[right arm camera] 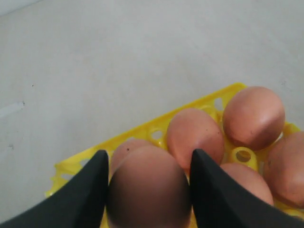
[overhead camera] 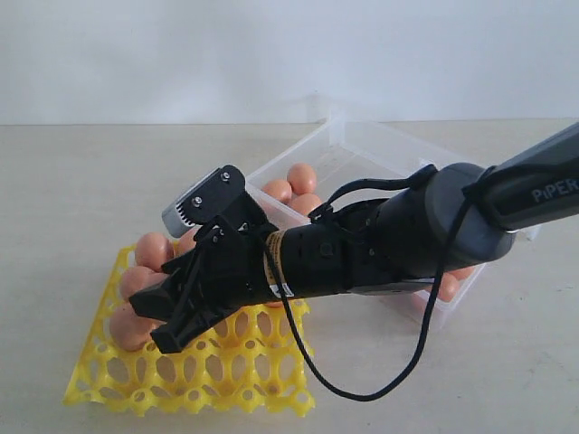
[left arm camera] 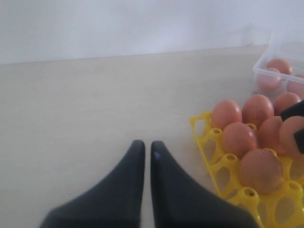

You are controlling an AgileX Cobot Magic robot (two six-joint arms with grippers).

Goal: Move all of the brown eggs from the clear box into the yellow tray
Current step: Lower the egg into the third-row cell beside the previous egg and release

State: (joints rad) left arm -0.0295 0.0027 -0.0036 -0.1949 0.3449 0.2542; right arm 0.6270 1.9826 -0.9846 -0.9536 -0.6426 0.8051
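Right wrist view, and the right pincer [right arm camera: 148, 154] is clamped on a brown egg [right arm camera: 148, 190], fingers spread wide round it, low over the left side of the yellow tray [right arm camera: 135, 133], where other eggs [right arm camera: 254, 116] already sit in cups; the left pincer [left arm camera: 145, 145] is pressed nearly shut, empty, over bare worktop [left arm camera: 71, 118] left of the tray; more eggs [overhead camera: 301, 176] lie in the clear box [overhead camera: 380, 149], far right of the tray

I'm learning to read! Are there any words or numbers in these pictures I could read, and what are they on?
"PiPER": on the grey right arm.
Sticker on that arm's wrist: print too small to read.
No other words, numbers or signs show.
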